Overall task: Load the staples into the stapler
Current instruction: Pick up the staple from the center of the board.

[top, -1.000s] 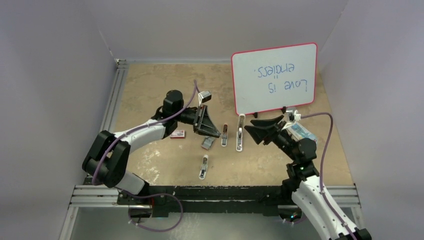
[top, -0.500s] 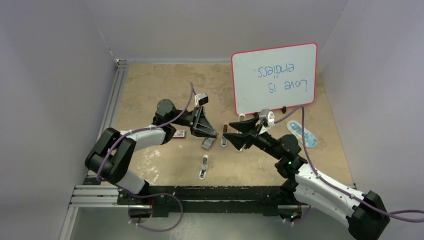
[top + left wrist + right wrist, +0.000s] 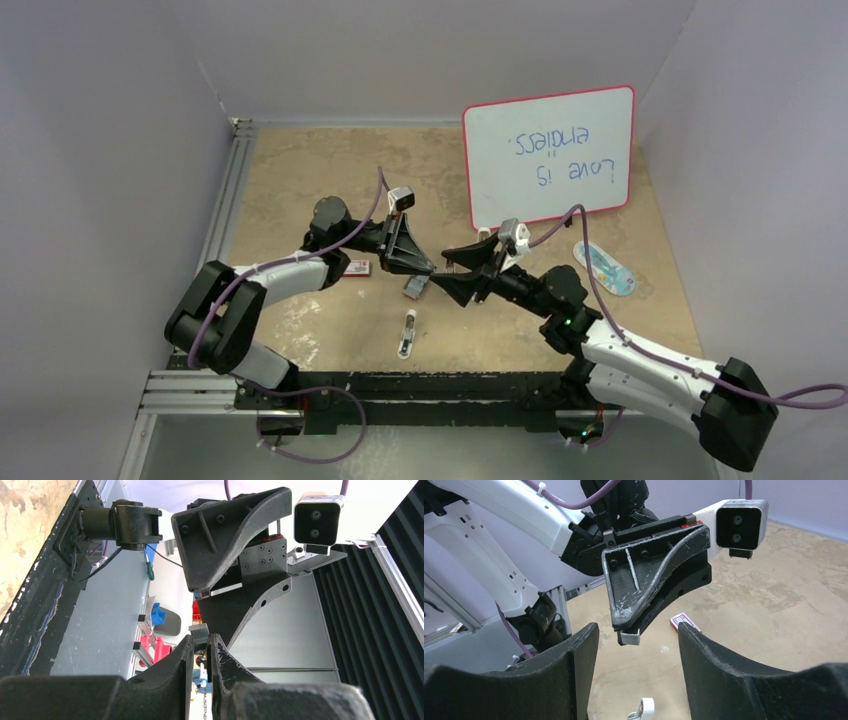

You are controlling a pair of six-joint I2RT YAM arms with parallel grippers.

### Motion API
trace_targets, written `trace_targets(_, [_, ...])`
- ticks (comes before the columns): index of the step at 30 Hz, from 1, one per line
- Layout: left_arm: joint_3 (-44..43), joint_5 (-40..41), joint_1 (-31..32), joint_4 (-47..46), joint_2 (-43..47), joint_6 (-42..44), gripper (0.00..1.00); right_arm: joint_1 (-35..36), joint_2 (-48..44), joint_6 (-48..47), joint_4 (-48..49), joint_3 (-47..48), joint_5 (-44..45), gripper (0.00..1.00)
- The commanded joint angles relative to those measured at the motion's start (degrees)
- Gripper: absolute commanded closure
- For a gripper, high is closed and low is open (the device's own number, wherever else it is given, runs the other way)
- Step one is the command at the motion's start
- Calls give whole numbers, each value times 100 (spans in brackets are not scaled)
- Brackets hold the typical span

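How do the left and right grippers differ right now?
The left gripper is shut on a small silvery strip, apparently staples; the right gripper stands open and empty. The left gripper's pinched tips point between the right gripper's spread fingers. Both hang above the table, tip to tip.

Both arms reach toward the middle of the bench, fingertips nearly meeting. The left hand points right, its fingers pinched narrow on the staples. The right hand points left at it, fingers spread wide, forearm stretched low.
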State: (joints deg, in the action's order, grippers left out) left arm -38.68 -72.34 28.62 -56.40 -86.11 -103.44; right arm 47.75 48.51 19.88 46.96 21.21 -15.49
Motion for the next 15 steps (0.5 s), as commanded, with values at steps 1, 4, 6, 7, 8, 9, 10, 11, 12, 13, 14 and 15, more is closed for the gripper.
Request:
trace_targets(1, [-135,82,-32,-46,200,227,87,50,96,71,410,329,156,39])
trace_targets(4, [-149,84,-32,-46,192,229,88,59,137,131,428,318,117,43])
trace_targets(6, [-149,88,-32,-51,199,212,87,54,153,146,417,313,96,46])
trace_targets(7, [-149,88,-32,-55,209,206,87,59,166,154,396,307,90,46])
trace_targets(8, [-157,92,-32,-55,208,207,88,58,168,150,381,300,94,44])
trace_targets(9, [-165,91,-32,-55,217,204,88,58,160,154,360,278,112,42])
trace_targets(10, [-166,96,-32,-55,224,202,88,59,147,149,352,252,126,41])
trace_targets(11, [-159,97,-32,-47,232,203,88,59,123,150,343,224,155,40])
trace_targets(12, [-154,97,-32,-40,234,209,88,57,94,156,332,211,171,40])
trace_targets(13, [-150,97,-34,-38,235,210,88,58,97,154,323,213,177,41])
trace_targets(14, [-145,100,-32,-38,235,210,88,57,95,148,313,221,195,42])
trace_targets(15, [-141,110,-33,-38,233,210,88,59,103,137,306,231,203,44])
